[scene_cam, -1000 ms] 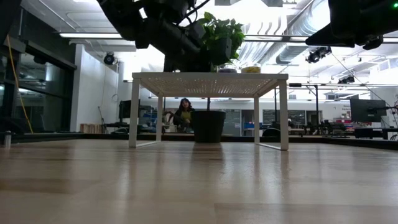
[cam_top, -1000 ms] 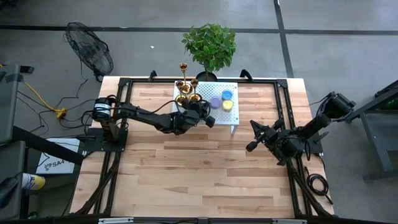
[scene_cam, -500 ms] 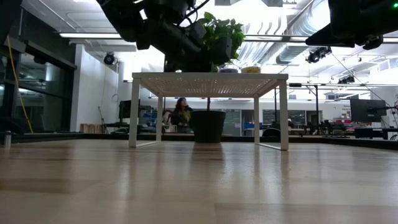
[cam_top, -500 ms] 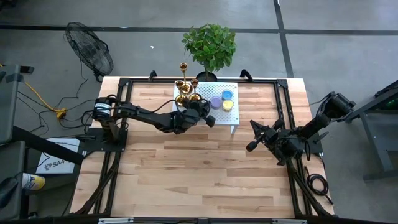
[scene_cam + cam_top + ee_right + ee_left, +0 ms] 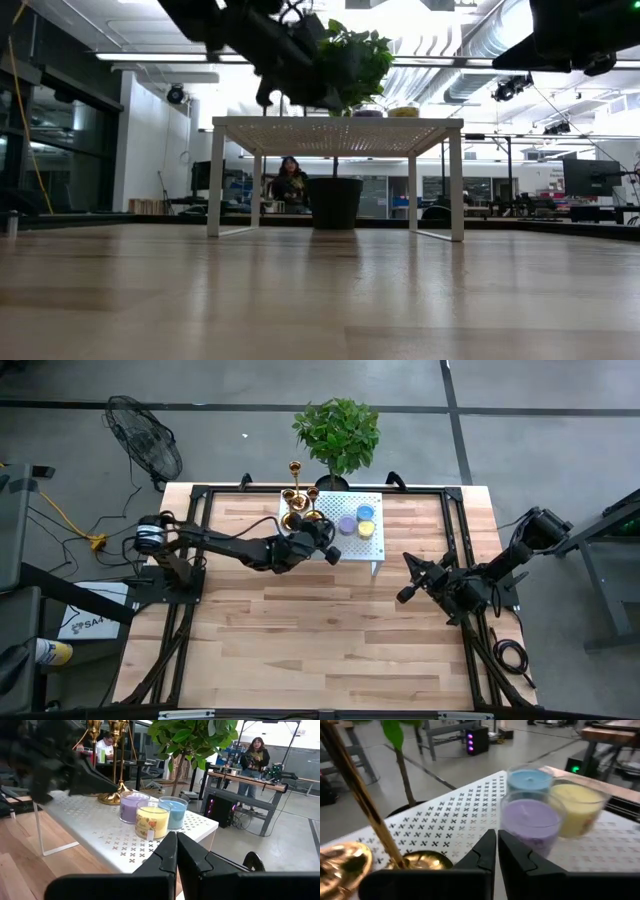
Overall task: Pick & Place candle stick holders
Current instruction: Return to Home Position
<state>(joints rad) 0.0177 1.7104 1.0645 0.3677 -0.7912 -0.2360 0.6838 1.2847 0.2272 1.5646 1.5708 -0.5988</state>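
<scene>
Nearest, at the table's (image 5: 300,645) right side: right claw (image 5: 408,592) clenched on nothing. Over the white shelf's (image 5: 372,552) front: left claw (image 5: 496,845) pinched shut, also empty. Farther, on that shelf's far-left corner: brass candle stick holders (image 5: 298,508), probably stiff, slick and top-heavy, so best gripped low on the stem.

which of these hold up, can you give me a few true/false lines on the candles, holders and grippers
1. Three candles stand on the shelf. True.
2. The left gripper holds the purple candle. False: it is shut on nothing, and the candle stands on the shelf beyond its fingertips.
3. The holders stand on the shelf. True.
4. The right gripper hangs over the shelf. False: it is off to the shelf's side, over the table, shut and empty.
</scene>
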